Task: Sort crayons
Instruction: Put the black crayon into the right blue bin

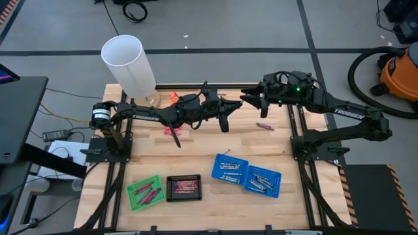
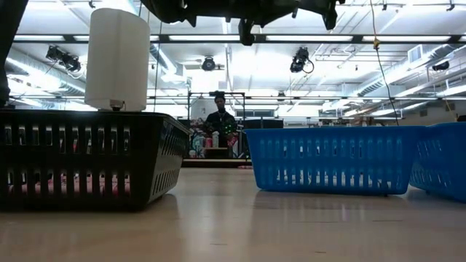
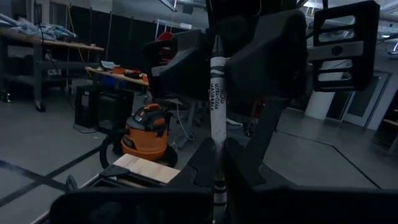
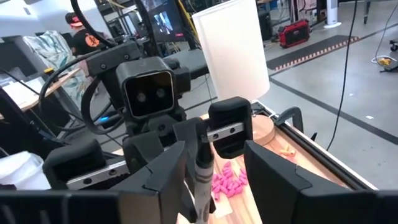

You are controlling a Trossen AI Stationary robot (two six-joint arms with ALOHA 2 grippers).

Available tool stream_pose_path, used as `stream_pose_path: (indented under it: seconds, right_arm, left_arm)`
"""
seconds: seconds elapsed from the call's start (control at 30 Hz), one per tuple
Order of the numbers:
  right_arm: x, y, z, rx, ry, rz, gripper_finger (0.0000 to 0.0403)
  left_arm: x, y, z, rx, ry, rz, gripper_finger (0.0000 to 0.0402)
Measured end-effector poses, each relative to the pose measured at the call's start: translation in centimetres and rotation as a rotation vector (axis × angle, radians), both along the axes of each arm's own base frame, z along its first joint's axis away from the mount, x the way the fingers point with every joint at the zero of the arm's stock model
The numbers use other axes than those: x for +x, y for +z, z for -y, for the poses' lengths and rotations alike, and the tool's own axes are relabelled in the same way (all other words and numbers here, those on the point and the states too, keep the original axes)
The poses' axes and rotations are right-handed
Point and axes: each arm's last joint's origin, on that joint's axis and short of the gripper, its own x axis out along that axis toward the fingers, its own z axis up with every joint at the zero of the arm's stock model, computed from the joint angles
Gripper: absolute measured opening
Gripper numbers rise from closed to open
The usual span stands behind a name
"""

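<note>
High view puts both your grippers in the air over the far half of the wooden table (image 1: 196, 156), meeting tip to tip well to the right of the tall white cylinder (image 1: 128, 62) that stands at the far left corner. Your left gripper (image 3: 214, 155) is clamped tight on a pale grey crayon (image 3: 217, 99), held upright between its fingers, and the right gripper (image 4: 214, 168) faces it with its two fingers spread on either side of that same crayon without closing on it. From the right wrist you see the left arm's camera housing straight ahead, so the two wrists crowd each other closely. Below them and near the cylinder's foot lies a heap of stubby pink pieces (image 4: 227, 180). One loose magenta crayon (image 1: 264, 125) lies on the bare wood, well to the right of the cylinder, under the right arm. Along the near edge, far from the cylinder, stand a green basket (image 1: 145, 192) and a black basket (image 1: 183, 187) holding reddish sticks, then two blue baskets (image 1: 230, 170) holding pale ones. Low view shows only the black and blue baskets' walls up close, with the cylinder behind and a person (image 2: 219, 116) standing far back in the room. An orange shop vacuum (image 1: 400, 75) sits on the floor off the table's right side.
</note>
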Motion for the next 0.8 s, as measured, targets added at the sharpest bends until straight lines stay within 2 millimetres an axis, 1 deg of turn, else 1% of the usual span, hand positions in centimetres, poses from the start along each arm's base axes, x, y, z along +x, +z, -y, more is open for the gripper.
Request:
stream_pose_path:
  seconds: [0.1,0.37,0.47,0.6,0.8]
  right_arm:
    - [0.0,0.0,0.0,0.001,0.017,0.0,0.0147]
    - [0.0,-0.3,-0.1,0.003,0.029,-0.027,0.0062]
    - [0.0,-0.5,-0.1,0.009,0.029,-0.046,0.0036]
    - [0.0,-0.7,-0.1,0.016,0.029,-0.067,0.0031]
    - [-0.1,-1.2,-0.1,0.043,0.023,-0.116,0.004]
  left_arm:
    - [0.0,0.0,0.0,-0.002,0.001,0.002,0.0014]
    - [0.0,0.0,-0.1,-0.009,0.022,0.004,0.0014]
    - [0.0,-0.1,-0.1,-0.009,0.023,-0.004,0.002]
    - [0.0,-0.3,-0.1,-0.01,0.036,-0.033,0.0046]
    - [0.1,-1.2,0.1,-0.015,0.044,-0.123,0.0116]
